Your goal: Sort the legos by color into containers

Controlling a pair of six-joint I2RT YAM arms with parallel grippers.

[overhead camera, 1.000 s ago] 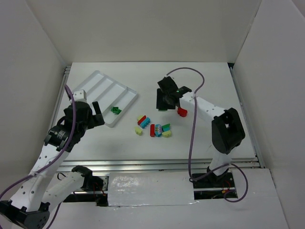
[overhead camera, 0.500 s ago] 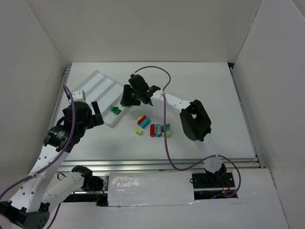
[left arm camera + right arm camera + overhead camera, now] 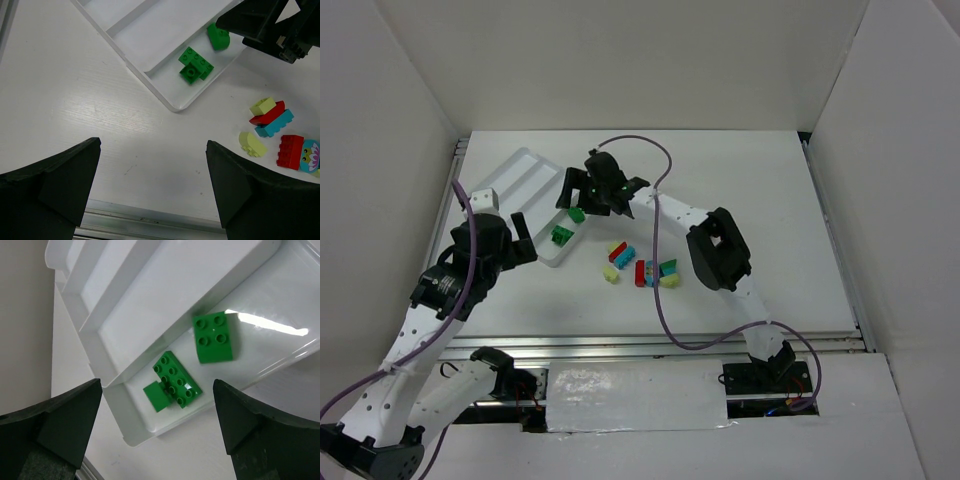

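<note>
The white tray [image 3: 520, 175] lies at the left with four long containers. Its container nearest the loose pile holds three green legos: a square one [image 3: 577, 214] [image 3: 215, 337] by itself and two touching each other. My right gripper [image 3: 585, 197] [image 3: 157, 385] hangs open just above them, holding nothing. Red, teal and pale yellow legos [image 3: 640, 268] [image 3: 272, 120] lie loose on the table right of the tray. My left gripper [image 3: 520, 235] [image 3: 152, 150] is open over bare table near the tray's front corner [image 3: 172, 106].
White walls close in the table on three sides. An aluminium rail [image 3: 150, 220] runs along the near edge, just under the left fingers. The right arm [image 3: 715, 245] stretches across the table above the loose pile, and its purple cable [image 3: 660, 290] loops down beside it.
My right gripper swung left from beside the pile to over the tray and opened. The square green lego it carried now lies in the tray. The left arm has stayed put.
</note>
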